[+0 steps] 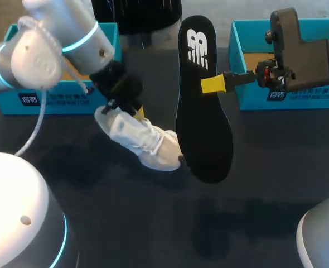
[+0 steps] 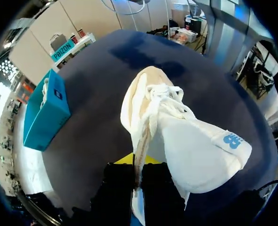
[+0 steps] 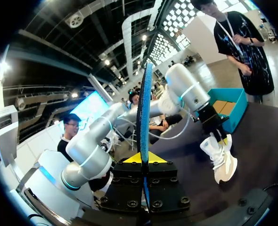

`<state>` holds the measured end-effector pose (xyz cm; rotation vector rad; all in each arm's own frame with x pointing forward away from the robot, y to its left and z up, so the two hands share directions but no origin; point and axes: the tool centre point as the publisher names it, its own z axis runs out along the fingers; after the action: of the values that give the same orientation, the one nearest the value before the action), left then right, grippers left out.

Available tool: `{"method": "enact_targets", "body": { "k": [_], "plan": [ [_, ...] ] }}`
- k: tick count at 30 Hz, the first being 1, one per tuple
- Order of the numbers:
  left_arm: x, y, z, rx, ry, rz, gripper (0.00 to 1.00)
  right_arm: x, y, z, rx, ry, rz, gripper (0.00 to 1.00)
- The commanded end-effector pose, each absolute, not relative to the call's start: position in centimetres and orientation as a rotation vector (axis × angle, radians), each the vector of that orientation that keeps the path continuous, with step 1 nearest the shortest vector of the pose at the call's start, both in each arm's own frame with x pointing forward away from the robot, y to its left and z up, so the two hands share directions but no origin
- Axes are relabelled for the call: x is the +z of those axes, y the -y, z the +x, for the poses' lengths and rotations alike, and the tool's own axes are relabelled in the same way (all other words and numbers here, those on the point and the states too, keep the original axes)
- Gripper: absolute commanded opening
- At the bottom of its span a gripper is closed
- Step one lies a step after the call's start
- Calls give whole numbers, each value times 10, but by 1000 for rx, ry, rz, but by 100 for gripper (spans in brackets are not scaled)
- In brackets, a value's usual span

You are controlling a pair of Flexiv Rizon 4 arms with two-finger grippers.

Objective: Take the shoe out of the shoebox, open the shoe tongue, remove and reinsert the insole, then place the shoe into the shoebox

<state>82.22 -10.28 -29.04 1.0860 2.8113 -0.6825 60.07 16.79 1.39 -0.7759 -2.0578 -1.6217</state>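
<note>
Hanging black insole (image 1: pixel 204 131), white-marked; cream-white laced shoe (image 1: pixel 150 144).

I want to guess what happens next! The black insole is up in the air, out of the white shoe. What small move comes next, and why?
Probably the right pincer should bring the insole toward the shoe opening: the insole is out, and the left pincer holds the shoe.

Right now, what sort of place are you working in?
Likely a robot workbench for shoe handling: a dark table, two teal shoeboxes at its back, and a white shoe with its insole pulled out.
</note>
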Motion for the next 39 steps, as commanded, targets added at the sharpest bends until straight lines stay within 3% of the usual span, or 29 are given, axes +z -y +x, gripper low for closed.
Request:
{"method": "enact_targets", "body": {
  "k": [1, 21, 39],
  "plan": [
    [-283, 117, 837, -595, -2808, 1584, 0, 14, -172, 604, -1616, 2059, -774, 0],
    [-283, 158, 849, -391, -2429, 2370, 0, 14, -172, 604, -1616, 2059, -774, 0],
    [-297, 182, 833, -235, -2341, 2551, 0, 14, -172, 604, -1616, 2059, -774, 0]
  ]
}}
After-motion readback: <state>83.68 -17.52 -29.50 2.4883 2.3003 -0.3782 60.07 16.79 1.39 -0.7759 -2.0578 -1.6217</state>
